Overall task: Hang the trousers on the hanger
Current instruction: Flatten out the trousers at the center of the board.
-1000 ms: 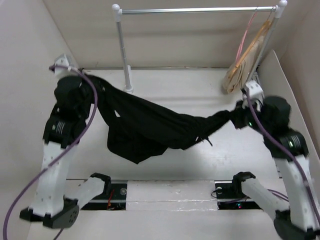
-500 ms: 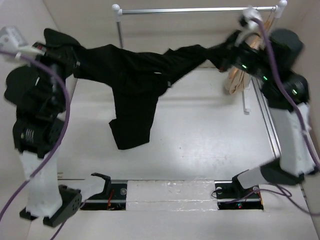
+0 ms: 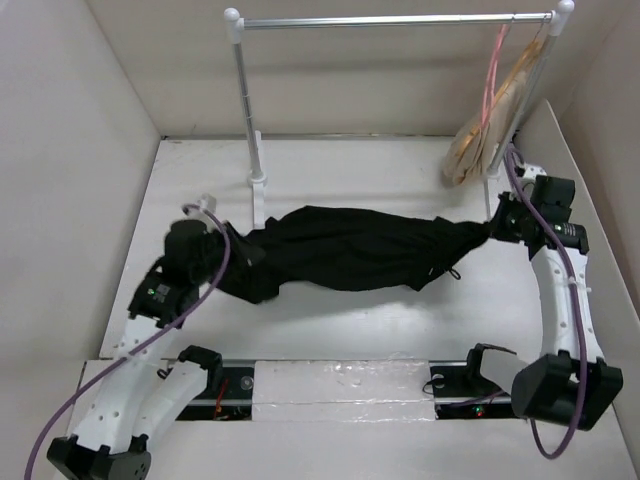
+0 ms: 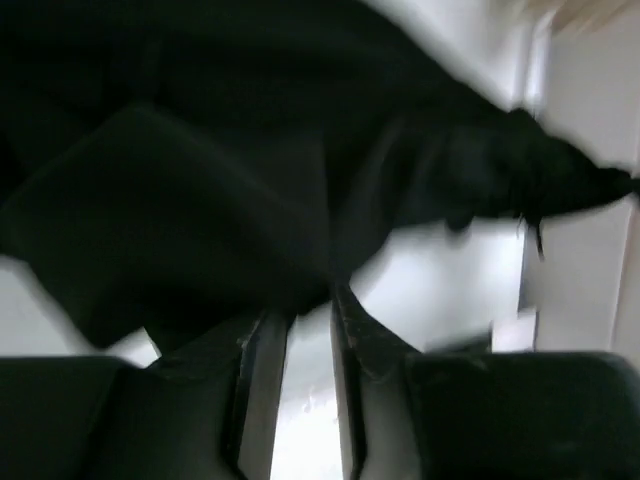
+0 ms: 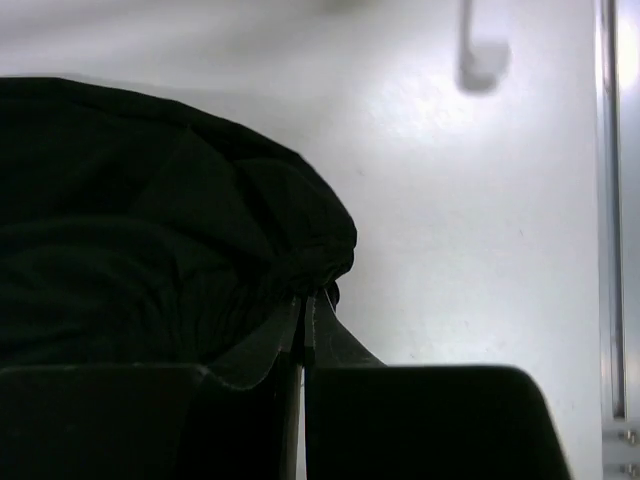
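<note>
The black trousers (image 3: 350,245) hang stretched left to right above the middle of the table, and also fill the left wrist view (image 4: 200,150) and the right wrist view (image 5: 120,230). My left gripper (image 3: 228,245) holds their left end; its fingers (image 4: 305,300) are nearly closed, with cloth at the tips. My right gripper (image 3: 497,225) is shut on the bunched right end (image 5: 303,298). The pink hanger (image 3: 490,75) hangs from the right end of the rail, apart from the trousers and both grippers.
A metal rail (image 3: 390,20) spans the back on two posts; the left post (image 3: 245,100) stands just behind the trousers. Beige hangers (image 3: 480,135) hang beside the pink one. White walls close in left, right and back.
Both arms have come down from a high lift. The trousers, which hung in the air between the grippers, now hang stretched lower above the table.
</note>
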### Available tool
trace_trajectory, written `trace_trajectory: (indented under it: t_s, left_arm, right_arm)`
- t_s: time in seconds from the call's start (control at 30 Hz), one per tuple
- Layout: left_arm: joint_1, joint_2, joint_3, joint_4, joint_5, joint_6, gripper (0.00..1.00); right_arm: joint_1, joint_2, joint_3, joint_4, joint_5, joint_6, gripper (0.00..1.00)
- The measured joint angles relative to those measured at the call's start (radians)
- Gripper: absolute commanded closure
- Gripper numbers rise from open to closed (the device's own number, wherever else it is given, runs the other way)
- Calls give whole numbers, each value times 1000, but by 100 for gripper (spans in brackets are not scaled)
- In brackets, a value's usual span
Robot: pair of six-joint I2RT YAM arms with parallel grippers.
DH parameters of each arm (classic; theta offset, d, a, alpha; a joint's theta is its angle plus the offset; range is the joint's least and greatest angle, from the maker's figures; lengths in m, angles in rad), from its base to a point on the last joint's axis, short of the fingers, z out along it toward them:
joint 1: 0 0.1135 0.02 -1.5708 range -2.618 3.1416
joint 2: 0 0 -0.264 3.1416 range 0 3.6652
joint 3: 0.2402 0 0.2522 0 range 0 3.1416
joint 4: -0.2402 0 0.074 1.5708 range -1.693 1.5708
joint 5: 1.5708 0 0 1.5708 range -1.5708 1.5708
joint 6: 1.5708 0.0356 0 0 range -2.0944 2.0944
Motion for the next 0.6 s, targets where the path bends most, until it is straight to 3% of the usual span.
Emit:
trace_trajectory:
  t_s: [0.03,0.07,0.1,0.17,0.2,0.23,0.33,0.37,0.4,0.43,0.47,0.5,0.57,0.6]
  left_arm:
    - [0,-21,-108,-2,61,-24,65]
    - [-2,-42,-185,-17,106,-39,59]
    - [-2,-42,-185,-17,106,-39,46]
    - [-15,-116,-345,-64,224,-85,31]
    - [-24,-139,-374,-76,251,-92,26]
    - [-34,-151,-388,-85,270,-96,22]
    - [-60,-150,-369,-100,264,-91,22]
    - [-63,-136,-345,-101,243,-87,23]
    - [-64,-116,-311,-99,216,-80,23]
    - [-63,-92,-270,-90,188,-75,25]
    - [-64,-57,-227,-72,148,-69,26]
    - [-64,-22,-184,-44,108,-61,26]
    - [-63,70,-110,36,18,-34,27]
    - [-62,123,-76,74,-30,-19,27]
  right_arm:
    - [-31,18,-35,0,19,-1,96]
    - [-59,33,-62,4,39,0,86]
    - [-83,43,-80,14,55,1,54]
    - [-122,68,-90,42,81,0,31]
    - [-135,81,-89,64,87,3,21]
    - [-147,98,-85,85,82,2,18]
    - [-143,123,-80,115,66,4,7]
    - [-132,112,-83,114,59,3,7]
    - [-119,92,-88,114,51,2,13]
    - [-104,56,-103,119,43,2,30]
    - [-93,13,-124,122,33,-2,54]
    - [-80,-43,-157,123,21,-2,88]
    - [-43,-158,-228,109,1,4,98]
    - [-20,-207,-266,100,-8,4,96]
